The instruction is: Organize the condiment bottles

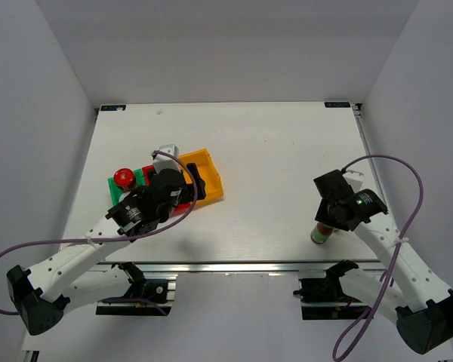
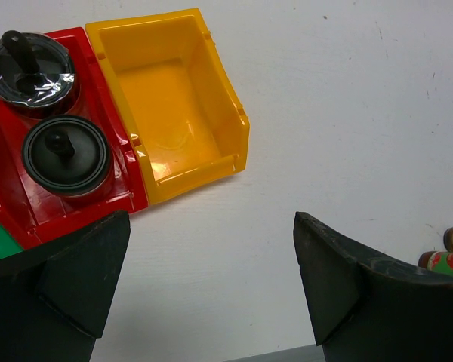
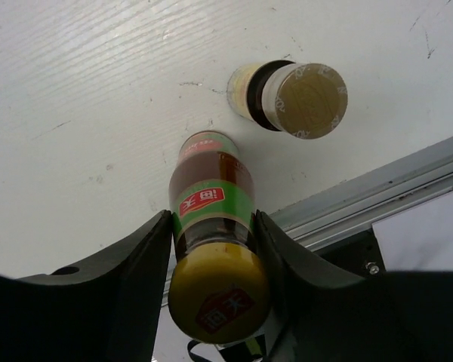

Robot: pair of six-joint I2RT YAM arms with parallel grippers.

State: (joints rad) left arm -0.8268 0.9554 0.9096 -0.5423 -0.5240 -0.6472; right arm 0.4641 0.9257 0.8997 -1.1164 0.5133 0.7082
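My right gripper (image 3: 211, 219) is shut on the green-labelled neck of the slim sauce bottle (image 3: 208, 177), which stands upright at the table's front right (image 1: 319, 234). A squat jar with a dull gold-silver lid (image 3: 298, 94) stands just beside it. My left gripper (image 2: 211, 226) is open and empty, above bare table just in front of the bins (image 1: 192, 188). Two black-lidded jars (image 2: 32, 72) (image 2: 66, 153) sit in the red bin (image 2: 113, 151). A red-lidded jar (image 1: 123, 177) sits in the green bin (image 1: 140, 177).
The yellow bin (image 2: 174, 98) next to the red one holds nothing. The pale grey object (image 1: 166, 151) above the bins is part of my left arm. The table's metal front edge (image 3: 377, 188) runs close to the sauce bottle.
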